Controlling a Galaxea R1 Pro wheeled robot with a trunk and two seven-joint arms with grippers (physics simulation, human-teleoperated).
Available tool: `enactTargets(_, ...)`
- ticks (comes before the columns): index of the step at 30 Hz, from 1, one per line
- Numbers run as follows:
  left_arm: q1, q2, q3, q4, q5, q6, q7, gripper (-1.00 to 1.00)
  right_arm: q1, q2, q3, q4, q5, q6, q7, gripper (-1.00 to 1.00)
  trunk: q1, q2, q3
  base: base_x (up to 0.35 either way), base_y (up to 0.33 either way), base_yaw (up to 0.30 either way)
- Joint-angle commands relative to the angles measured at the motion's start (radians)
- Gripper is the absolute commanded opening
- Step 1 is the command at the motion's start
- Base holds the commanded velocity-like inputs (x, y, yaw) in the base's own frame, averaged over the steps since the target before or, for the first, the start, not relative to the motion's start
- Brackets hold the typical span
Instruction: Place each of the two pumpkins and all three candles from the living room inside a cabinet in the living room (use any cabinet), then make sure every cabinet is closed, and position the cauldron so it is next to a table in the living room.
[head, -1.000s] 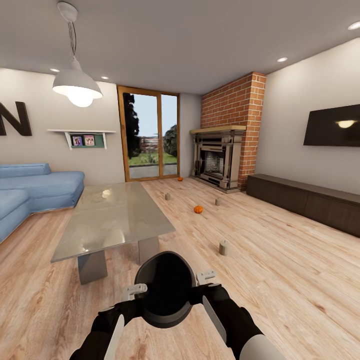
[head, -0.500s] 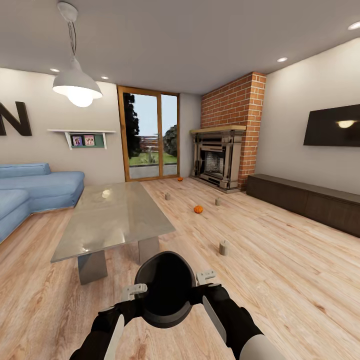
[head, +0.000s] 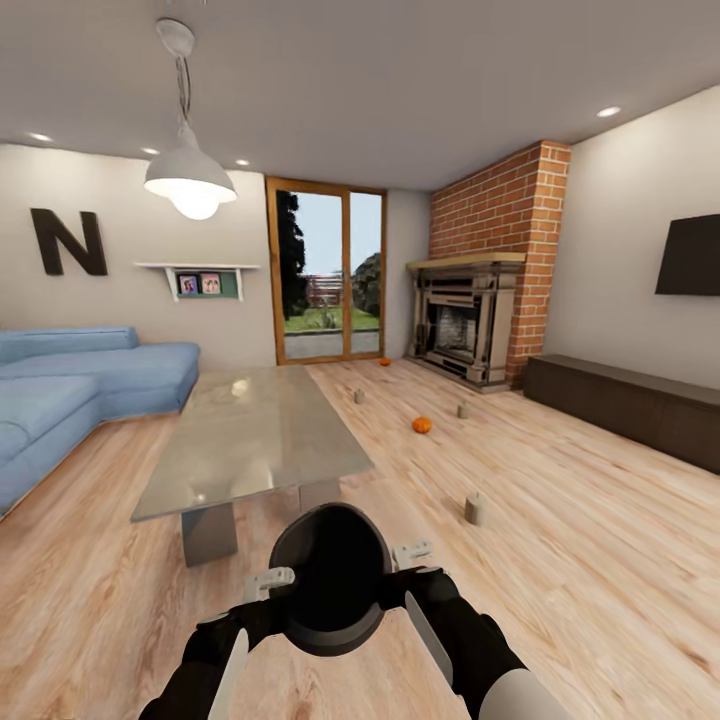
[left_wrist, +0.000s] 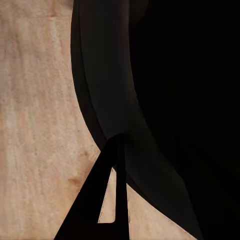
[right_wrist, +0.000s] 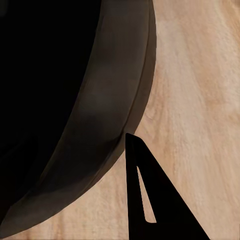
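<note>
Swinging left goes the whole view, so the sofa fills more of the frame and the wall screen slides toward the edge, while nothing on the floor itself has shifted. Closest in, the cauldron (head: 331, 580) is carried between both arms, a smooth matte-black round bowl with a thick lip, hanging just short of the table (head: 250, 435). The left gripper (head: 268, 582) is clamped on its rim, one dark finger (left_wrist: 111, 185) pressed to the lip in the left wrist view, and the right gripper (head: 412, 556) is clamped on the opposite side, its finger (right_wrist: 145, 190) tight against the outer wall. That table is a long glossy grey slab on blocky legs over pale wood-grain planks. Beyond the table's near corner stands the first candle (head: 474, 509), a stubby grey-tan cylinder; farther on sits a ribbed orange pumpkin (head: 421, 425), with two more candles (head: 462, 410) either side of it, one nearer the table's far end (head: 358, 396). The second pumpkin (head: 384, 362) lies by the brick fireplace (head: 470, 320). Far across from the table runs the long dark cabinet (head: 630, 405), both fronts shut. My read: nothing is stowed yet, and the cauldron is near its spot but not set down.
</note>
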Motion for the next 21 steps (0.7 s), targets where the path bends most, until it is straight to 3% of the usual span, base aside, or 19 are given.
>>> enactTargets(1, 0.0, 0.0, 0.003, 0.0, -0.007, 0.0, 0.001, -1.0, -0.001, 0.0, -0.001, -0.032, -0.003, -0.05, 0.002, -1.0, 0.0, 0.0, 0.001, 0.07, 0.0, 0.244)
enactTargets(9, 0.0, 0.0, 0.003, -0.002, -0.007, 0.0, 0.001, -1.0, -0.001, 0.0, -0.001, -0.032, -0.003, -0.05, 0.002, -1.0, 0.0, 0.0, 0.005, 0.017, 0.0, 0.153)
enactTargets(21, 0.0, 0.0, 0.005, -0.002, -0.007, 0.0, 0.001, -1.0, -0.001, 0.0, -0.001, -0.032, -0.003, -0.05, 0.002, -1.0, 0.005, -0.003, -0.041, 0.0, 0.0, 0.005)
